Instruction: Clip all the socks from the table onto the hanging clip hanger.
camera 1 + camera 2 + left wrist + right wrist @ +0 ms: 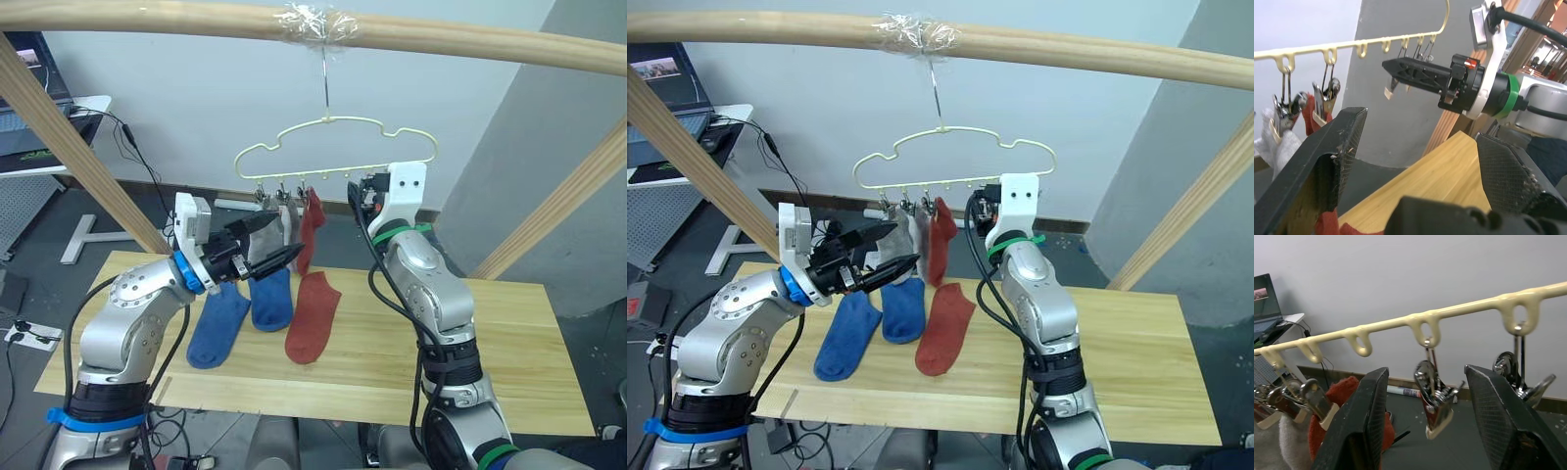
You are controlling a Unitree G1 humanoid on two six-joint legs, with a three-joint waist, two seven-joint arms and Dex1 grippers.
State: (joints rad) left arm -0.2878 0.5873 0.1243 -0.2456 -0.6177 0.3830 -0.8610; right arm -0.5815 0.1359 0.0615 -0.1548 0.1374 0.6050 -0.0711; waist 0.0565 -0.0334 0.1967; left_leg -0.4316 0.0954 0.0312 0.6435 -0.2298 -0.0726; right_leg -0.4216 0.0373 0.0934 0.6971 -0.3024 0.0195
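The pale yellow-green clip hanger hangs by its hook from the top pole. Two grey socks and one rust-red sock are clipped at its left end. On the table lie two blue socks and a rust-red sock. My left gripper is open and holds nothing, hovering in front of the hanging grey socks. My right gripper is raised to the hanger's bar, open, with a free metal clip between its fingers.
Slanted wooden poles flank the table, and the top pole runs overhead. A white desk with a laptop stands at the back left. Cables trail on the floor there.
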